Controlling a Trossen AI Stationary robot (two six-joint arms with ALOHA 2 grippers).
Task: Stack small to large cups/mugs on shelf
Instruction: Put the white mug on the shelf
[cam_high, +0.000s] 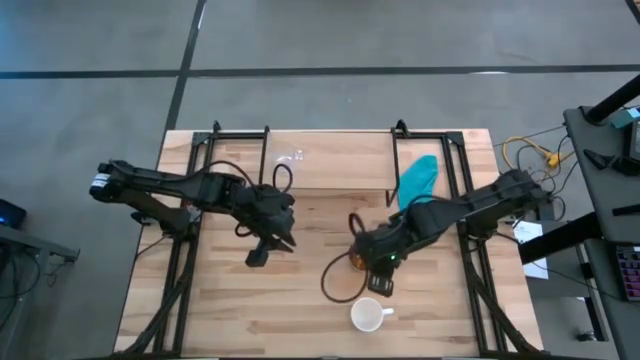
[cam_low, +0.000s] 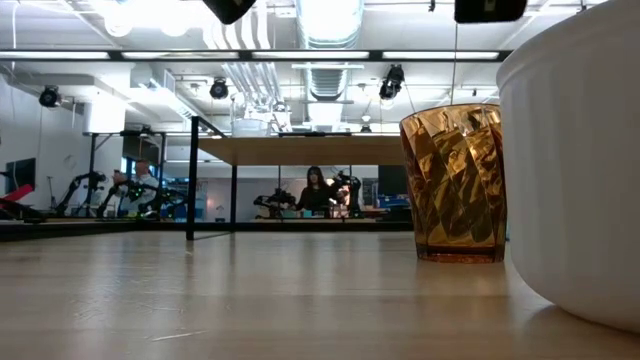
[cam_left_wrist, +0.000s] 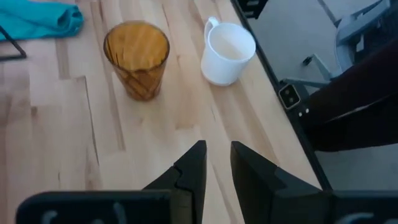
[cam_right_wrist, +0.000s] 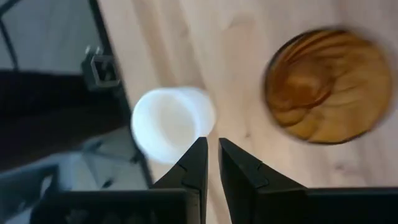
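The amber tumbler stands upright on the tabletop. The white mug stands on its base nearer the table's near edge. A small clear glass cup shows faintly on the shelf at the far side. My right gripper hovers shut above the table between tumbler and mug. My left gripper, narrowly open, hangs over bare wood left of the tumbler.
A teal cloth lies at the shelf's right end. A black cable loops over the table beside the tumbler. Black frame rails run along both sides. Bare wood lies on the near left.
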